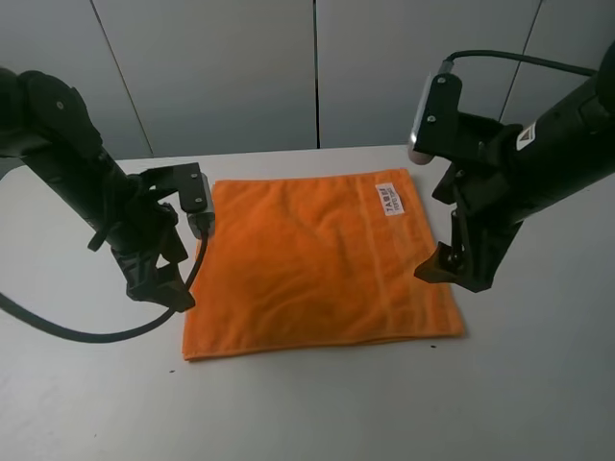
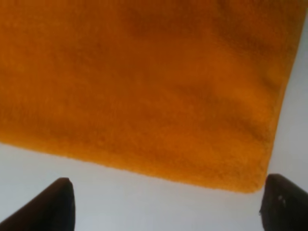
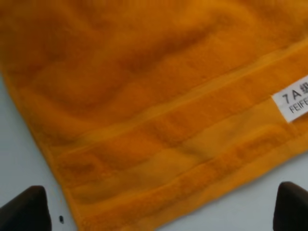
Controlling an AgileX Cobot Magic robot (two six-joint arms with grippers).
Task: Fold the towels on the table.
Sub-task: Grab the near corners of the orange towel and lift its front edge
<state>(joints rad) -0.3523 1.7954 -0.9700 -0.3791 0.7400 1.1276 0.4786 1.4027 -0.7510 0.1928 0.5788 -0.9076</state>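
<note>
The table (image 1: 538, 384) is the biggest thing here, a wide white top, smooth and matt, and it bears only one cloth. The towel (image 1: 307, 269) lies spread flat near the middle of it, between the two arms. It is bright orange terry, roughly square, with a soft looped nap and a few shallow wrinkles across the middle. Its edges are a little wavy rather than ruler-straight, and the near edge shows a slight doubled lip. A flat woven band (image 3: 159, 144) runs parallel to the hem on the right side, smoother and less fuzzy than the pile around it. The left claw (image 1: 165, 286), black and angular, sits low just beside the towel's left edge, near the front corner. In the left wrist view its two dark fingertips (image 2: 57, 207) stand wide apart over bare table with the towel's rounded corner ahead of them, and they grip nothing. The right claw (image 1: 452, 272) hangs at the towel's right edge. Its fingertips (image 3: 29, 211) are likewise spread wide, with the hemmed edge lying between them and nothing held; whether they touch the cloth I cannot tell. A small white printed label (image 1: 389, 199) sits by the far right corner. A tiny dark speck (image 3: 61, 219) marks the table just off the hem.
</note>
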